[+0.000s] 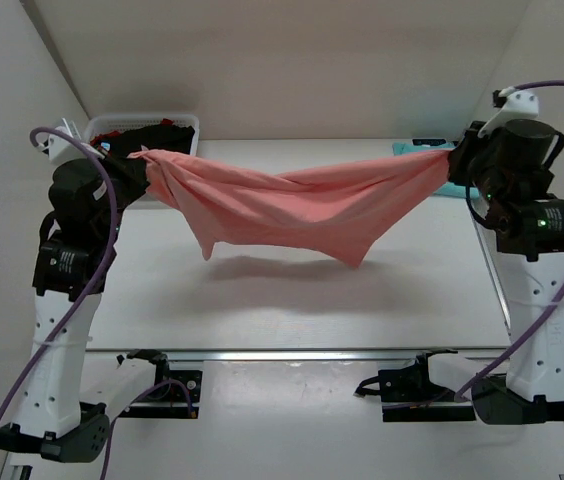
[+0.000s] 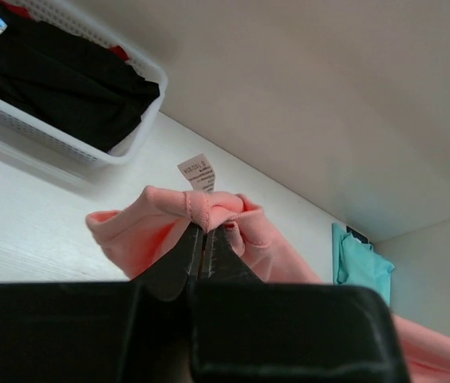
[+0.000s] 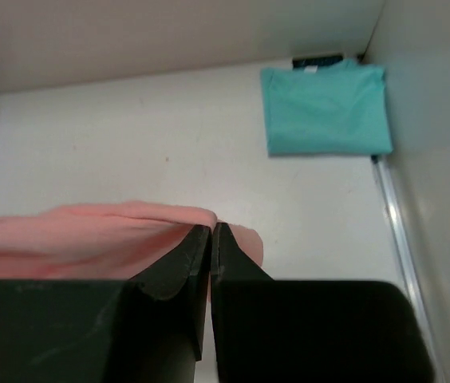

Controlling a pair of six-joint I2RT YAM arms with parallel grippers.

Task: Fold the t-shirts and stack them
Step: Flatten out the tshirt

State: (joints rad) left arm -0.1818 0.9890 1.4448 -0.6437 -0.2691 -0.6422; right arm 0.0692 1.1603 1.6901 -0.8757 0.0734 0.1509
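**Salmon-pink t-shirt (image 1: 282, 205) stretched in the air between two grippers**

Salmon-pink cloth hangs like a hammock above the table (image 1: 292, 300). It starts just in front of the white mesh basket (image 1: 187, 122) and runs far to the right of it. The left gripper (image 2: 201, 233) is clenched on one end, close to the basket, and its fingers pinch a bunched hem beside the small white label (image 2: 197, 173). The right gripper (image 3: 211, 233) is closed tight on the other end, well apart from the basket.

In my judgement the shirt is held at two ends like this to pull it open and take the twist out, so that it can be laid flat for folding. It is not flat yet: the middle sags, with two corners hanging down.

The long axis of the shirt goes left to right, away from the basket and almost level. I cannot tell which end is the collar.

The black t-shirt (image 2: 57, 80) lies inside the basket. The teal t-shirt (image 3: 325, 108) lies folded on the table at the far right, opposite the basket.
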